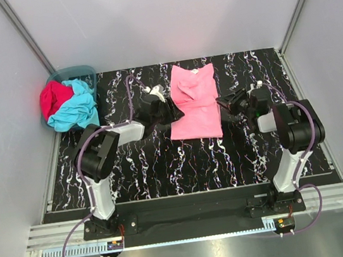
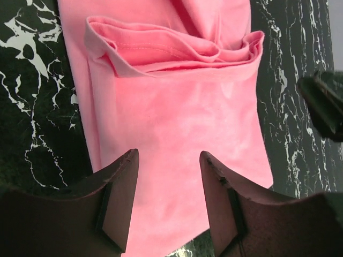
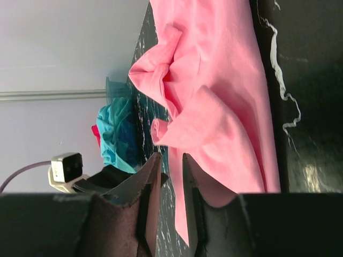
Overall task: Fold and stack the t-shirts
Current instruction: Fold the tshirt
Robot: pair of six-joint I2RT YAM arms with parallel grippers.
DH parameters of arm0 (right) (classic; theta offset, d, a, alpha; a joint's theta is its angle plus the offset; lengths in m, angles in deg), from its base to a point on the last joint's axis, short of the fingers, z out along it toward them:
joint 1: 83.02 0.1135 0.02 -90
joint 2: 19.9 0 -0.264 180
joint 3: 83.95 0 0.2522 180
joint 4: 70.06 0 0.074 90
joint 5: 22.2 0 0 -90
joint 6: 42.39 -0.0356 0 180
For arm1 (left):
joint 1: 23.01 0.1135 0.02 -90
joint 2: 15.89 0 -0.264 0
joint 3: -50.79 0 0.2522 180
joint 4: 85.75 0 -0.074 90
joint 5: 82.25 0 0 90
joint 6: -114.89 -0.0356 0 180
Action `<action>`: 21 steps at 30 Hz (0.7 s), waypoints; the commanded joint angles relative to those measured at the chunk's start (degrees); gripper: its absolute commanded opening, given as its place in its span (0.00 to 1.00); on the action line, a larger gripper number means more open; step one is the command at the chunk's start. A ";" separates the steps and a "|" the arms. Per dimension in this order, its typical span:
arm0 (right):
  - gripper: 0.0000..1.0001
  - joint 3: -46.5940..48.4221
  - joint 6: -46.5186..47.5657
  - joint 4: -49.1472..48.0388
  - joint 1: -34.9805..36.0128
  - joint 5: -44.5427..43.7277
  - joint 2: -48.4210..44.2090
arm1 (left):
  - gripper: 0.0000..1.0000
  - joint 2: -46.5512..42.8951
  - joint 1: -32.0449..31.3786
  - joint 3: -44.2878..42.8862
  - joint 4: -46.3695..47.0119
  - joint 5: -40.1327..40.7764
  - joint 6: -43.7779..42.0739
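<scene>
The light pink t-shirt (image 1: 195, 103) lies partly folded on the black marbled table, its upper part bunched in loose folds (image 2: 177, 107) (image 3: 225, 107). My left gripper (image 1: 166, 111) is at the shirt's left edge; its jaws (image 2: 169, 160) are partly open and empty just above the cloth. My right gripper (image 1: 224, 104) is at the shirt's right edge; its jaws (image 3: 170, 158) stand a narrow gap apart with nothing between them. The turquoise t-shirt (image 1: 76, 110) and the crimson red t-shirt (image 1: 52, 99) lie crumpled together in and over the basket at the far left.
The teal plastic basket (image 1: 77, 71) stands in the far left corner against the wall. White walls close in the table (image 1: 164, 168) on three sides. The right gripper's tip (image 2: 324, 104) shows at the right edge of the left wrist view.
</scene>
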 commanded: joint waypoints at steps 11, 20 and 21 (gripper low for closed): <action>0.29 11.09 -0.38 -0.34 -0.02 1.18 11.42 | 0.53 5.39 -0.17 -8.47 4.17 -2.36 -1.04; 0.28 11.62 -0.47 -0.87 -0.02 0.92 12.66 | 0.53 6.88 0.18 -10.23 4.25 -2.71 -1.74; 0.28 11.54 -0.38 -1.04 -0.02 1.00 12.57 | 0.53 7.41 0.27 -10.32 4.52 -2.80 -1.57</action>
